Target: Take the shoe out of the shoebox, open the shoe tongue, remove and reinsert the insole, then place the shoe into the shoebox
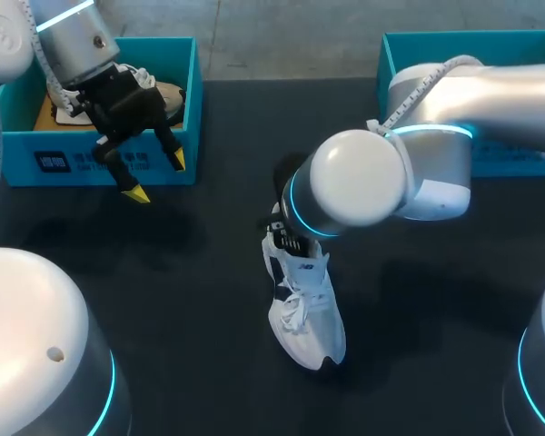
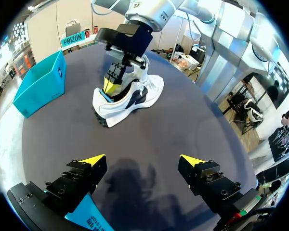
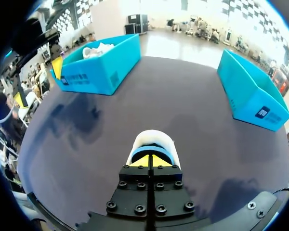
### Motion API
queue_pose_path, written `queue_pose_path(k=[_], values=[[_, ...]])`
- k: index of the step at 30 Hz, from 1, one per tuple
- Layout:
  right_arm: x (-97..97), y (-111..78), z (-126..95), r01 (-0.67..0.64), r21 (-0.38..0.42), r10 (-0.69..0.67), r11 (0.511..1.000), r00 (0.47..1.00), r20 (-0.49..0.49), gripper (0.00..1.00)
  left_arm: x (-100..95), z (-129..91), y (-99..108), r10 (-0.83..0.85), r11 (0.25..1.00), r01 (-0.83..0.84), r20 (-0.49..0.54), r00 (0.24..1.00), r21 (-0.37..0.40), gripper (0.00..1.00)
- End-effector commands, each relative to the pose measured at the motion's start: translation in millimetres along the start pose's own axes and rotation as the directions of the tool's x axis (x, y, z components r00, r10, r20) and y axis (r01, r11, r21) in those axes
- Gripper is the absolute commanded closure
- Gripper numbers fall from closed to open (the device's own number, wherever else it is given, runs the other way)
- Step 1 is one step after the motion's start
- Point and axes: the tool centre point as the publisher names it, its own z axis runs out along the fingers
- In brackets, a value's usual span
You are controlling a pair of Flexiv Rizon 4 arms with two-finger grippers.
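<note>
Out of its box and standing on its sole, in the middle of the black bench (image 1: 209, 363): a white shoe (image 1: 305, 313). Right at the heel of that shoe: the right hand (image 3: 151, 160), clenched tight, yellow tips pressed together just over the blue inside. Hard to tell if anything is pinched between them. Well apart from the shoe: the left hand (image 1: 157, 179), released, fingers spread wide, holding nothing, hanging by the front wall of a blue shoebox (image 1: 36, 163) with another shoe (image 1: 159, 91) inside. Far from the white shoe on its other side: a second blue shoebox (image 1: 472, 45).
</note>
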Motion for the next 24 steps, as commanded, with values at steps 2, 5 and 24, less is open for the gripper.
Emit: queue_pose_path(k=[2, 5, 24], values=[[0.4, -2.8, 20, 0.005, 0.025, -0.005, 1.0, 1.0, -0.025, 1.0, 0.3, 0, 0, 0.001, 1.0, -0.001, -0.001, 1.0, -0.002, 0.0], [-0.9, -9.1, 28, 0.002, 0.048, -0.001, 0.999, 0.999, -0.033, 1.0, 0.3, 0, 0, 0.001, 1.0, -0.001, -0.001, 1.0, -0.002, 0.0], [-4.6, -51.6, 48, -0.025, 0.22, 0.035, 0.975, 0.998, -0.045, 1.0, 0.3, 0, 0, 0.001, 1.0, -0.001, -0.001, 1.0, -0.002, 0.0]])
